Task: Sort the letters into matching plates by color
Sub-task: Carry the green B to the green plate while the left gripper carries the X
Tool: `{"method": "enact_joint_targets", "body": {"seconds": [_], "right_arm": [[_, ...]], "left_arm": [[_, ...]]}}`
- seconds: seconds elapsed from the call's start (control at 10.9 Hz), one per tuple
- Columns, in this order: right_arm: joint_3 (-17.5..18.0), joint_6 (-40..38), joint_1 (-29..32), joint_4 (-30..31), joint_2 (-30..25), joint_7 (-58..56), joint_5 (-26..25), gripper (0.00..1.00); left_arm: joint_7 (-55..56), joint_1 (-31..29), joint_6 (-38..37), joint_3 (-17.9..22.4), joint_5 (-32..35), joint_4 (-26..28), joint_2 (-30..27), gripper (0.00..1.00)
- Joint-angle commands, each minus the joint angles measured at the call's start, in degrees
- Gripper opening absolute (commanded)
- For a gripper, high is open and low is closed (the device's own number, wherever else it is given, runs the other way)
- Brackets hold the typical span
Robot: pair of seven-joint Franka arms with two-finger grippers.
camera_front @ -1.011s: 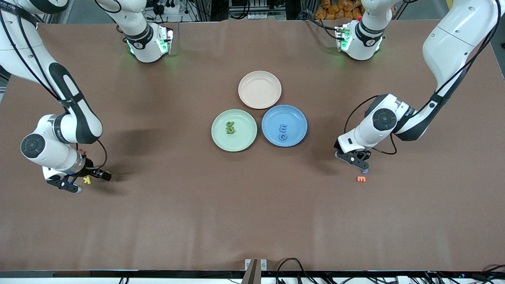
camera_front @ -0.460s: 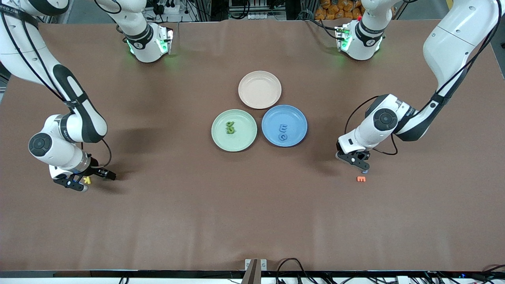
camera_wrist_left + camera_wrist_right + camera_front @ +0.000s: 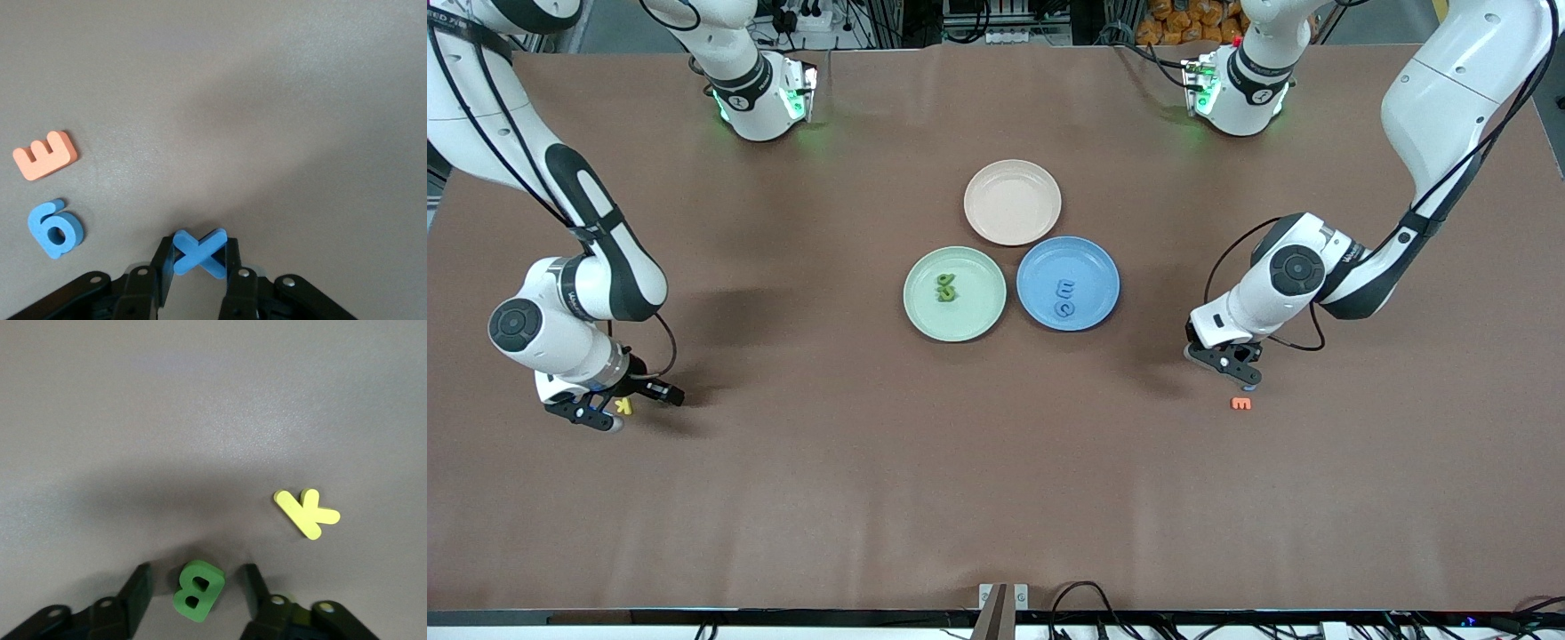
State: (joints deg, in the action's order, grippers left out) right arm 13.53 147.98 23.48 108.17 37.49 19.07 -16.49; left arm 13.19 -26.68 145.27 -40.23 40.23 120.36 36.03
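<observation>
**Both arms down among the letters at the table's two ends**

You see the brown table (image 3: 996,498) with three round shallow matte plates clustered at its middle: the pale mint green plate (image 3: 925,311) and the medium blue plate (image 3: 1098,267) side by side, rims nearly touching, and the pinkish-beige plate (image 3: 1013,191) farther from the front camera, just beside both. Two small green letters (image 3: 945,287) lie in the mint plate; two blue letters (image 3: 1064,298) lie in the blue one.

Your left gripper (image 3: 200,280) sits low over the table toward the left arm's end, its two black fingers (image 3: 160,267) clamped on the chunky blue X (image 3: 199,251). Near it on the table lie a blue figure shaped like a 6 (image 3: 55,229) and an orange letter E (image 3: 45,155); the orange piece also shows nearer the front camera than the gripper.

Your right gripper (image 3: 193,593) is low toward the right arm's end. Its fingers (image 3: 137,587) stand apart on either side of the green letter B (image 3: 197,589), with gaps showing between pads and letter. A yellow letter K (image 3: 307,513) lies on the table near the B.
</observation>
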Motion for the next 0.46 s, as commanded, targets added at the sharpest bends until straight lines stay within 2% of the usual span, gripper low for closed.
{"method": "enact_joint_targets", "body": {"seconds": [0.0,0.37], "right_arm": [[1.1,0.7,1.7,1.5,-0.5,-0.3,-1.8,0.28],[1.2,0.6,1.7,1.5,-0.7,-0.3,-1.7,0.17]], "left_arm": [[0.8,0.1,0.1,-0.4,0.6,-0.9,-0.3,0.0],[5.0,1.7,-2.9,-2.1,0.4,-2.1,-0.8,0.0]]}}
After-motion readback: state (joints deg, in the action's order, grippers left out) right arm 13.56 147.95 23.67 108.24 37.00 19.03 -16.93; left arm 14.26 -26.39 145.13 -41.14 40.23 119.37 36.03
